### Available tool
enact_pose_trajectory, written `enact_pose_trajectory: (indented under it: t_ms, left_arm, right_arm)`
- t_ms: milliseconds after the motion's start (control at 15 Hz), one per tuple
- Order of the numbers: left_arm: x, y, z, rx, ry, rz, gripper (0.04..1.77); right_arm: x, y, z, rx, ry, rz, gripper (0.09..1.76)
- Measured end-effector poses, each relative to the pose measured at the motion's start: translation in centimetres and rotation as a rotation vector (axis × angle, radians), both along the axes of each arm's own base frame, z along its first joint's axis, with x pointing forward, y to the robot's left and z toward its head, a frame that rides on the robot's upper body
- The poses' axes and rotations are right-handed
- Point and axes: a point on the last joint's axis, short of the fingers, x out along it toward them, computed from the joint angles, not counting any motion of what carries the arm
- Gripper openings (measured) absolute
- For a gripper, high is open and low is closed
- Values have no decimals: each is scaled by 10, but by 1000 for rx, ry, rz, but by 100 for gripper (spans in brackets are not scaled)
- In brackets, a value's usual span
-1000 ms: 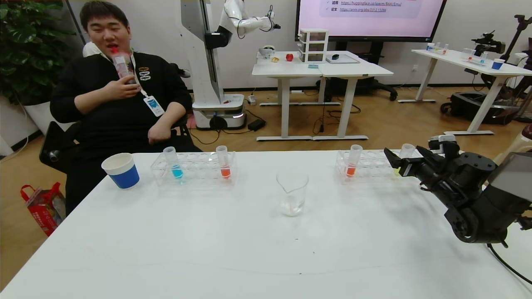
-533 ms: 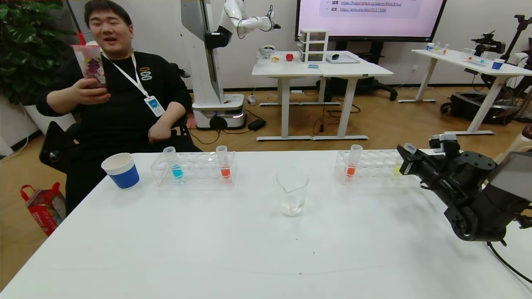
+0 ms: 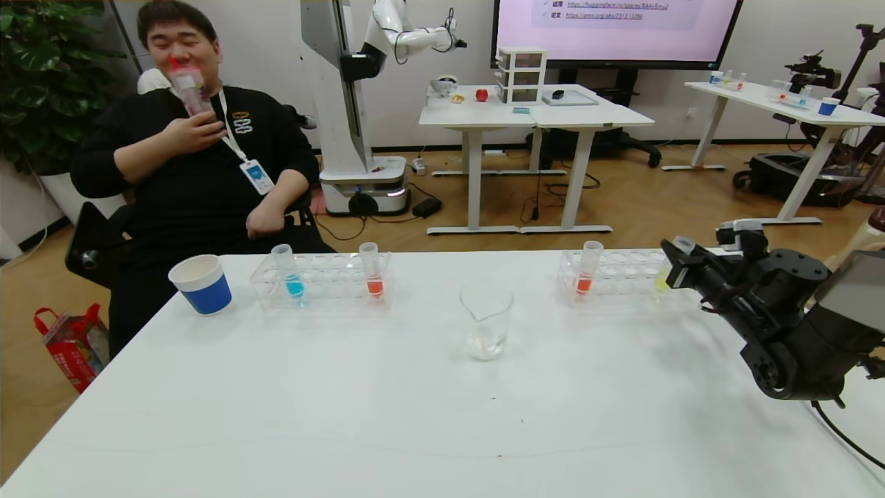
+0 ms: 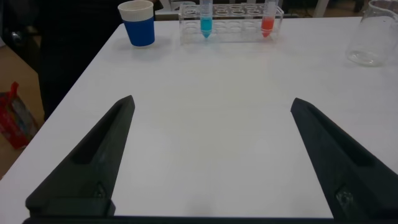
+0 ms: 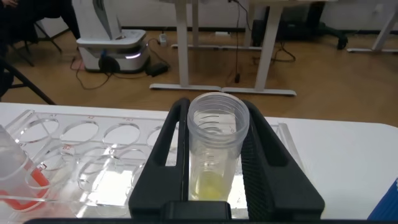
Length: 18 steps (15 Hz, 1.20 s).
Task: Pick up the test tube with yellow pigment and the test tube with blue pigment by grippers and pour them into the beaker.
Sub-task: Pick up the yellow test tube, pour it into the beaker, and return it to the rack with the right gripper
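Right hand closed on the test tube with yellow pigment, both black fingers pressed flat against the tube's sides just under its rim. Tube upright between them, a little yellow liquid at its bottom, seated at the end of the right clear rack. Seen from the head view at the right side of the table, with the bulky black arm behind this hand and the yellow tint just beside the fingertips.

Further along the same rack, away from the right hand toward the table's middle: one tube with orange-red liquid, standing upright. Beyond that rack, well apart from the hand and closer to the robot than the racks: the beaker, upright on the bare table. Cannot tell if anything is in it.

Still further to the left: a second clear rack with another orange-red tube at its near end and the test tube with blue pigment at its far end, both upright. Last in that line, just past the rack: a blue-and-white paper cup.

Left hand spread wide, holding nothing, low over the table, well apart from the blue tube.

Behind the table on the left: a seated person in black.
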Motion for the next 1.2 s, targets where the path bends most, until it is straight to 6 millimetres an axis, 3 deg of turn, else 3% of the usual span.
enact_pose_trajectory:
  t_ms: [600, 867, 1000, 1200]
  left_arm:
    - [0, 0, 0, 0, 0, 0, 175]
    - [0, 0, 0, 0, 0, 0, 175]
    - [0, 0, 0, 0, 0, 0, 175]
    - [0, 0, 0, 0, 0, 0, 175]
  right_arm:
    - [-10, 6, 78, -20, -91, 21, 49]
    - [-10, 9, 92, -67, -116, 27, 49]
    - [-6, 23, 98, -88, -97, 72, 49]
    - [1, 65, 115, -102, -96, 219, 49]
